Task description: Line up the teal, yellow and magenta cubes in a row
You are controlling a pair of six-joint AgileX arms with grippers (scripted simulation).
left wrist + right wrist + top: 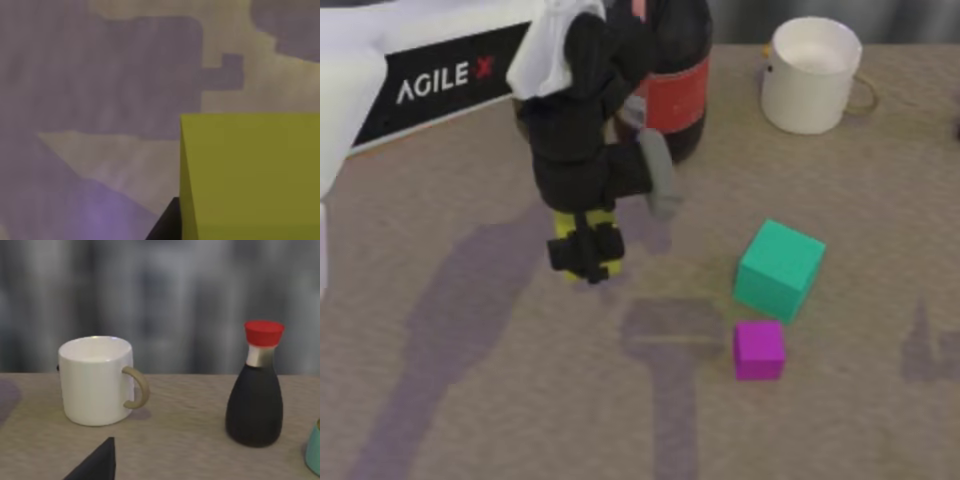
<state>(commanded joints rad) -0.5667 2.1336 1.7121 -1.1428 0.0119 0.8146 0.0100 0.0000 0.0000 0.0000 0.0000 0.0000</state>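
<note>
One cube, the yellow cube (582,222), is pinched in the left gripper (586,250) fingers (above the tabletop (470,400)); slipping would scatter the teal cube (779,268) and magenta cube (759,350).

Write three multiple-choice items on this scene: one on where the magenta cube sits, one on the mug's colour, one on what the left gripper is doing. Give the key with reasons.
1. Where is the magenta cube?
A. Beside the teal cube, on the side away from the mug
B. Inside the mug
C. On top of the teal cube

2. What colour is the mug?
A. Red
B. White
C. Black

3. What is the left gripper doing?
A. Open above the mug
B. Gripping the bottle
C. Shut on the yellow cube

Key:
1 A: the top view shows it on the table just next to the teal cube.
2 B: white body with a tan handle.
3 C: yellow shows between the black fingers, and the cube fills the left wrist view.
</note>
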